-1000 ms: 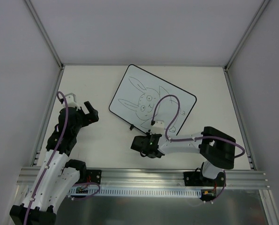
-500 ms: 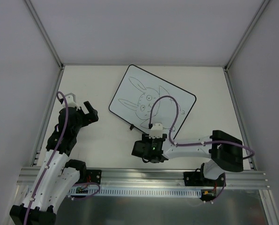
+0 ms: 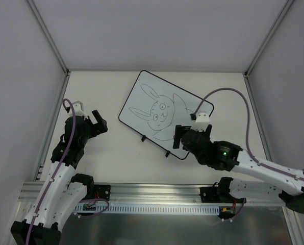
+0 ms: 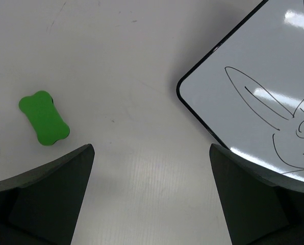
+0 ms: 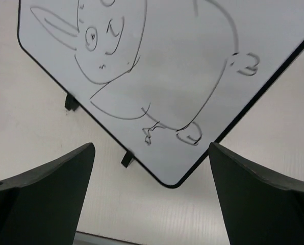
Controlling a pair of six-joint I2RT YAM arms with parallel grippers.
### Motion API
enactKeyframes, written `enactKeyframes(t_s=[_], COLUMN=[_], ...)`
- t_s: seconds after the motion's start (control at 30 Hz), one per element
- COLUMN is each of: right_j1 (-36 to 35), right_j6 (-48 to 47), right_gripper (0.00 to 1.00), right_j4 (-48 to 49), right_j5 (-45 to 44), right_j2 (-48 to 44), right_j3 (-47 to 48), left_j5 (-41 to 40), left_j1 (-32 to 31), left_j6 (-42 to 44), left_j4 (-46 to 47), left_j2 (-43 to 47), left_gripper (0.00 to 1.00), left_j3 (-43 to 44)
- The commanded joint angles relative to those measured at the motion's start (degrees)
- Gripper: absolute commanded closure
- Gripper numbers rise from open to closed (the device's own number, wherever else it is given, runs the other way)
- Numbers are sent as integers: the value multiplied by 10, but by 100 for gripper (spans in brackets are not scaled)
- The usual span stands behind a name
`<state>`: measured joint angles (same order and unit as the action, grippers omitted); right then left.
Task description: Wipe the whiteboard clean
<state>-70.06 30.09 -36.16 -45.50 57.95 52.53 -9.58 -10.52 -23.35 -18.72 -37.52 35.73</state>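
Left gripper (image 4: 151, 201): jaws spread wide, nothing held, hovering over the pale table (image 3: 98, 89). A green eraser (image 4: 43, 118) lies off to one side, untouched.

Right gripper (image 5: 151, 201): also wide open and empty, above the near corner of the whiteboard (image 3: 188, 113).

The whiteboard lies askew mid-table, its rabbit drawing (image 3: 159, 113) unerased. Grey walls (image 3: 19, 61) enclose the table.

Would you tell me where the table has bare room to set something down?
Bare table lies between the left gripper and the whiteboard, and along the back wall behind it. Crowded: the whiteboard's near corner, by the right gripper.
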Motion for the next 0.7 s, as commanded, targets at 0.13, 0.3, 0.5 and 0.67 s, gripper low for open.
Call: enactKeyframes(t_s=[0.13, 0.3, 0.5, 0.67], right_j1=[364, 582, 693, 729], right_j6=[-260, -267, -283, -292], right_gripper=[2, 4, 8, 13], right_j4=[157, 204, 302, 375], right_j5=[257, 545, 715, 805], right_j2=[-228, -159, -36, 31], right_j3=[-113, -91, -52, -45], left_j5=[-3, 10, 7, 14], left_j1=[-4, -4, -4, -4], left_j6=[10, 11, 15, 16], left_j4=[9, 10, 10, 9], left_j2=[-13, -20, -24, -35], left_gripper=[1, 1, 1, 1], left_j3=[-1, 2, -1, 1])
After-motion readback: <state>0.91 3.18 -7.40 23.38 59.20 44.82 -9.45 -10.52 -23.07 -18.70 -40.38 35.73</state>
